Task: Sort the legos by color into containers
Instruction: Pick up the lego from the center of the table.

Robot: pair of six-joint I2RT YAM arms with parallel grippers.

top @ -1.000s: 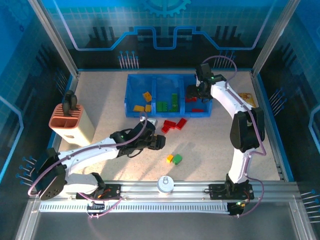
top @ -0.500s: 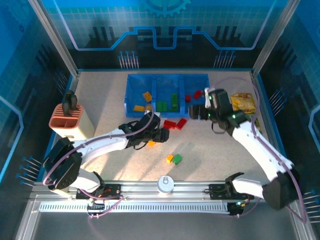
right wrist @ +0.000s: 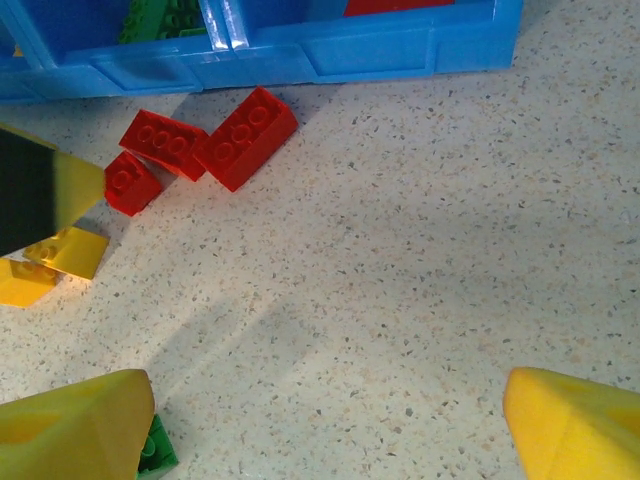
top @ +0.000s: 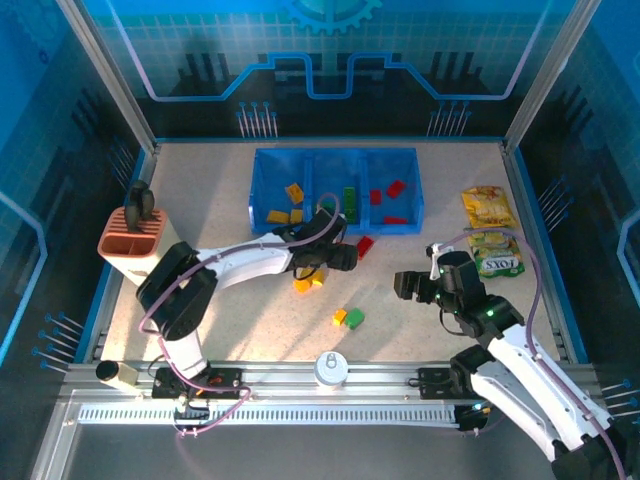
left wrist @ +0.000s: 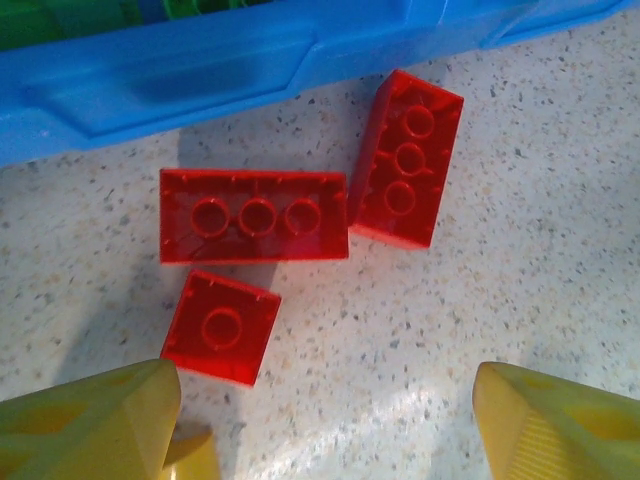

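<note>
Legos are partly sorted: in the top view the tray (top: 405,228) holds yellow and orange bricks in its left compartment, green in the middle one and red in the right one. Loose ones lie on the table (top: 220,190) below it. Three red bricks (left wrist: 254,215) sit close together just beside the tray's near wall, at the centre of the left wrist view. Some yellow bricks (top: 305,283) lie to the lower left of them, and a yellow and green pair (top: 348,318) touch each other at lower centre. The step in hand, as I judge it, is picking a red brick for the right compartment. Above the red three hangs the left tool (left wrist: 320,430), fingers wide apart with nothing between them. The next move calls for lowering over one brick and closing across its narrow sides without catching its neighbours. The left arm reaches low from the lower left, stretched toward the tray. The right tool (right wrist: 320,440), also spread and empty, faces the tray from right of centre, apart from every brick, its arm folded back toward the lower right.
</note>
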